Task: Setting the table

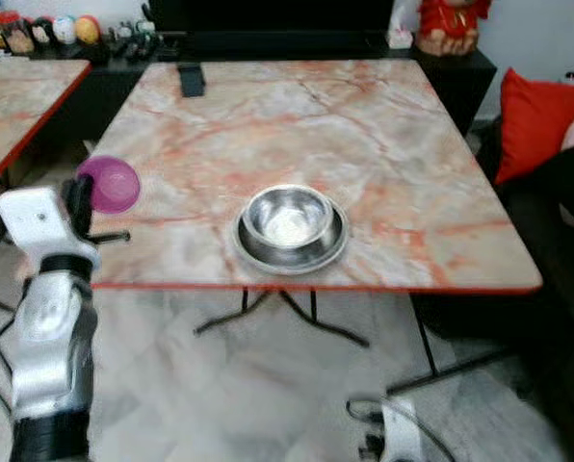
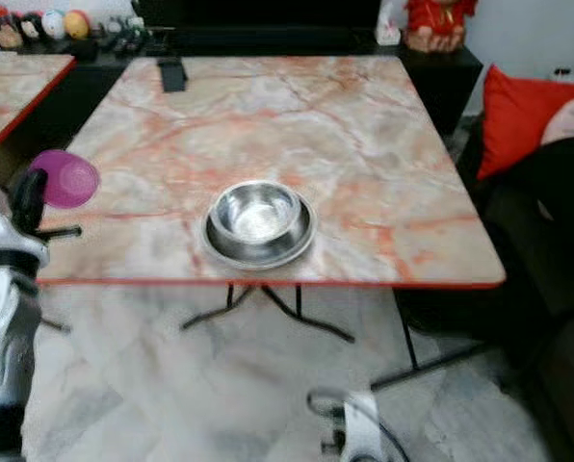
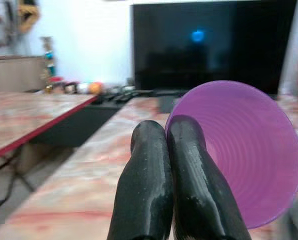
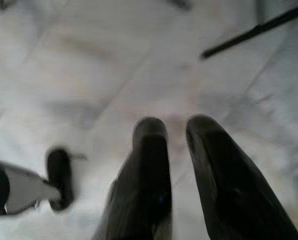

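Observation:
A translucent purple cup (image 1: pixel 109 183) hangs at the left edge of the marble table (image 1: pixel 297 125), tilted with its mouth toward the camera. My left gripper (image 3: pixel 166 137) is shut on the cup's rim (image 3: pixel 239 150), and my silver left arm (image 1: pixel 46 318) rises from below. Near the table's front edge a steel bowl (image 1: pixel 287 218) sits in a steel plate (image 1: pixel 332 252), some way right of the cup. My right gripper (image 4: pixel 176 131) hangs low over the floor, its fingers slightly apart with nothing between them.
A second marble table (image 1: pixel 17 96) stands to the left across a narrow gap. A dark small object (image 1: pixel 191 79) lies at the table's far edge. A black TV stand with a screen (image 3: pixel 209 45) runs behind. A red cushion (image 1: pixel 537 120) sits right.

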Controlling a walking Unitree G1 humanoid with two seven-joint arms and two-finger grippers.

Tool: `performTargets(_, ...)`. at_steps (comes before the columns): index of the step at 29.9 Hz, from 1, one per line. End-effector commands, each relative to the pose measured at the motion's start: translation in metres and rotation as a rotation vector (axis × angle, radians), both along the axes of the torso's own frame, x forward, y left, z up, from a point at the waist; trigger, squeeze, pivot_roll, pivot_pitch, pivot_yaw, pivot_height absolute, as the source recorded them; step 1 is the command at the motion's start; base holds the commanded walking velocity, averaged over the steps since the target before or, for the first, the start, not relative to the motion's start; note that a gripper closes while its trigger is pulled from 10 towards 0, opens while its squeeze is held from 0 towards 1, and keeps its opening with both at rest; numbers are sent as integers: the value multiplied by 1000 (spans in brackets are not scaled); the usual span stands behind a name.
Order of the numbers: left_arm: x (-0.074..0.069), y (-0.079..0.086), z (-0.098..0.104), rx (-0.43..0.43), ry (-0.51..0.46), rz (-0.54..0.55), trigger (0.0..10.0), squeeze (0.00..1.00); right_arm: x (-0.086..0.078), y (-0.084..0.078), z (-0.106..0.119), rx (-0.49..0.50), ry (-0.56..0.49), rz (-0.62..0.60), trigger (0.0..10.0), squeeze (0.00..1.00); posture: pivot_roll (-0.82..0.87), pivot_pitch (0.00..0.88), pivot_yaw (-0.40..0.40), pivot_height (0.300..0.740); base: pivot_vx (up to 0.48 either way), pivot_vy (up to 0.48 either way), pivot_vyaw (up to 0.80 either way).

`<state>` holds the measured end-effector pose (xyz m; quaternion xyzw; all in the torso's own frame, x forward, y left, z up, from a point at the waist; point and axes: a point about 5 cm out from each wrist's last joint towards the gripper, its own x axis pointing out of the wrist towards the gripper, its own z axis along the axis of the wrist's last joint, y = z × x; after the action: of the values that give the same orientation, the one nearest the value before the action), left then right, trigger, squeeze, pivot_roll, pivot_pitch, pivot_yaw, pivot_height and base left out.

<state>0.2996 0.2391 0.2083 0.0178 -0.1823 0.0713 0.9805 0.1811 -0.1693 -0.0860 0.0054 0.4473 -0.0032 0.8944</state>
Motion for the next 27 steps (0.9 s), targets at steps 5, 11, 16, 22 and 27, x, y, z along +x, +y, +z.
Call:
performTargets(5,-3,10,-1,61,31,8,10000,0,-2,6,-1,20,7,-3,10000,0,12,73,7,740,0,0,0)
performTargets(11,-4,19,2,50,27,21,10000,0,-1,6,-1,20,4,4,10000,0,20,67,3,740,0,0,0)
performTargets(16,-2,18,1,35,26,16,10000,0,-1,6,-1,19,6,10,10000,0,15,51,8,740,0,0,0)
performTargets(22,0,21,3,7,18,31,10000,0,-1,7,-1,21,8,12,10000,0,15,48,11,740,0,0,0)
performTargets(27,0,25,3,-13,18,49,10000,0,-1,8,-1,23,7,11,10000,0,16,57,12,740,326,0,0)
